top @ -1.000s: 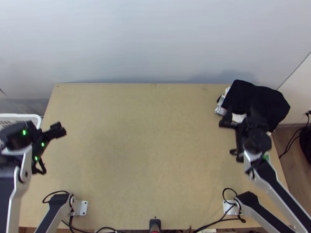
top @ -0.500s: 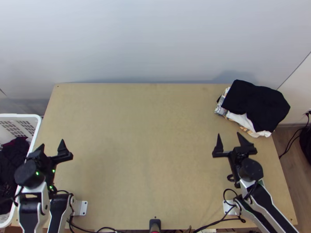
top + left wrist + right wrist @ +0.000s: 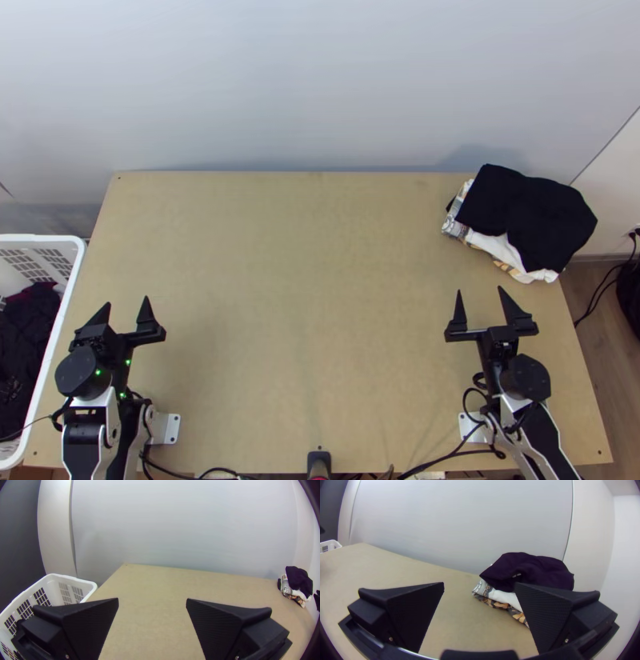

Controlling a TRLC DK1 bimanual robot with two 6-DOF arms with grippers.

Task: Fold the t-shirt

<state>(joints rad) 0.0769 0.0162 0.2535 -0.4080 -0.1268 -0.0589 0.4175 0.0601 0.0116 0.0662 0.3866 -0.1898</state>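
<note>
The right gripper has been drawn back from the pile at the bench's far right corner, and the left gripper, earlier angled across the bench by the basket, has been brought round to point towards the far side. The black cloth has been left where it was, laid in a compact folded shape on top of a white cloth and a patterned cloth. It is probably the t-shirt, though its cut cannot be made out; if so, the folding and stacking can be judged complete, with only slight tidying possibly wanted at its uneven edges. Dark clothes are held in the basket, from which another piece might be taken next. Both arms are kept low near their own bases, with the grippers held at either side of the bench and aimed away from the near edge. Both pairs of jaws are spread wide, with nothing gripped between them, and the right pair is held apart from the pile, on its near side.
</note>
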